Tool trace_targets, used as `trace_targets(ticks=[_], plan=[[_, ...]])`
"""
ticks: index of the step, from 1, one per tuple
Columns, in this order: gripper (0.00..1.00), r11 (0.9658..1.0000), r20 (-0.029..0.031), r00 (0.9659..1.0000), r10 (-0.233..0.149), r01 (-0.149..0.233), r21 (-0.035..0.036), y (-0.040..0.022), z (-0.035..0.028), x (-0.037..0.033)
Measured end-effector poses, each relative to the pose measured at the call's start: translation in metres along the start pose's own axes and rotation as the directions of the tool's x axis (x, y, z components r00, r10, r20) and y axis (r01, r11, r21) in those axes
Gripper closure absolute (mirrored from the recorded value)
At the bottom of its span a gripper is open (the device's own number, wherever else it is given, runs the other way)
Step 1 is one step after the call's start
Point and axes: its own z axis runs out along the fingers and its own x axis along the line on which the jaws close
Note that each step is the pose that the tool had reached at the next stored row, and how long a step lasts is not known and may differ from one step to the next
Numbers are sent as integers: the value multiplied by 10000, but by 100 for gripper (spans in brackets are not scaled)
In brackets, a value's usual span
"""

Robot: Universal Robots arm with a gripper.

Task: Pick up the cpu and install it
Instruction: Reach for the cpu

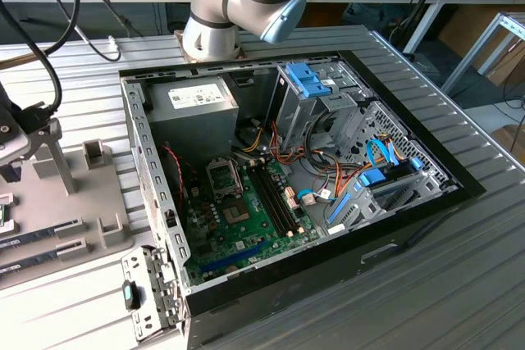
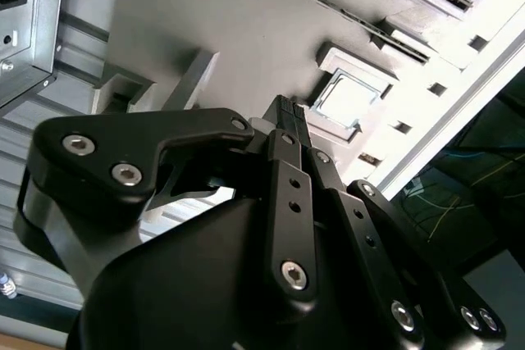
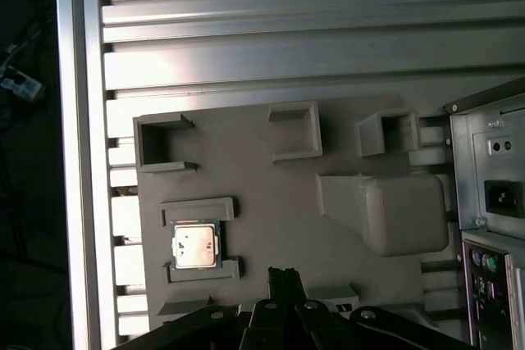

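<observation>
Cpu [image 3: 195, 245] lies flat in a framed pocket of the grey fixture plate [image 3: 271, 194], on the plate's side nearest the table [image 3: 271, 38] edge. Claw [image 3: 283, 278] hangs over the plate w/ tips together, near the cpu but apart from it. PC case rear panel [image 3: 492, 202] sits at the plate's opposite side.

We see soft, even room light over the computer case [image 1: 271, 272], with mild shade at its far end. In the second wrist view, glare burns the table [image 2: 459, 104] white behind the dark gripper [image 2: 289, 112]. In the first wrist view a bright patch glares on the table slats [image 3: 156, 67], and the cpu [image 3: 195, 245] gleams.
</observation>
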Motion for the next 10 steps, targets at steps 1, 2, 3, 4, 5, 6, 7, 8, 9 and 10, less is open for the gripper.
trace_targets(ticks=[1, 2, 3, 4, 5, 6, 7, 8, 9, 10], plan=[[89, 10000, 0, 10000, 0, 0, 0, -1, 1, 8], [89, 10000, 1, 10000, 0, 0, 0, -2, 2, 18], [89, 10000, 0, 10000, -1, 1, 0, -2, 2, 28], [89, 10000, 0, 10000, 0, 0, 0, -3, 2, 39], [89, 10000, -1, 10000, -1, 1, 0, -4, 3, 50], [89, 10000, 0, 10000, -1, 1, 1, -4, 3, 51], [89, 10000, 0, 10000, -2, 2, 0, -4, 3, 51], [89, 10000, 0, 10000, 0, 0, 0, -4, 3, 52], [89, 10000, 0, 10000, -1, 1, 0, -4, 3, 53], [89, 10000, 0, 10000, -1, 1, 0, -4, 4, 53]])
